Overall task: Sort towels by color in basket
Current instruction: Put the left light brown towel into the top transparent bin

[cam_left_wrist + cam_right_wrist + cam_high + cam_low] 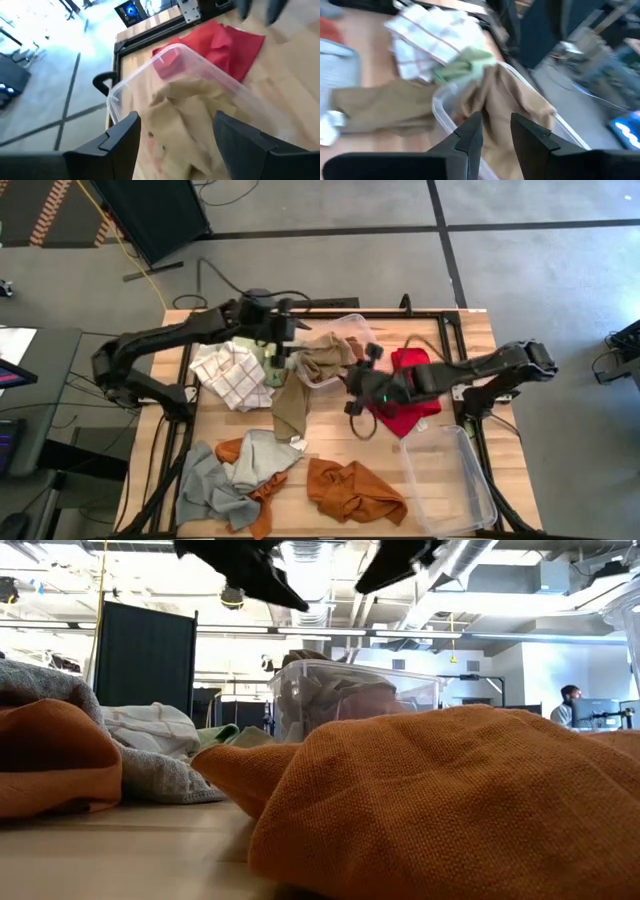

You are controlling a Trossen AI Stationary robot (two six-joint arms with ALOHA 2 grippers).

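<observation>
A tan towel (293,402) lies in a small clear bin (352,323) and an olive-brown one lies beside it on the table. My left gripper (290,340) hovers open over it; in the left wrist view the tan towel (190,107) shows between the spread fingers. My right gripper (352,376) hangs open over the bin's other side, fingers close together (497,125) above the tan towel (505,95). A red towel (405,400) lies under the right arm. White-checked (230,375) and pale green (270,362) towels lie left of the bin. Grey (215,485) and rust orange (355,492) towels lie near the front.
A second, larger clear bin (447,480) stands at the table's near right corner. Another rust orange towel (238,450) peeks from under the grey ones. In the low view a rust orange towel (450,800) fills the foreground. A person (570,705) sits far behind the table.
</observation>
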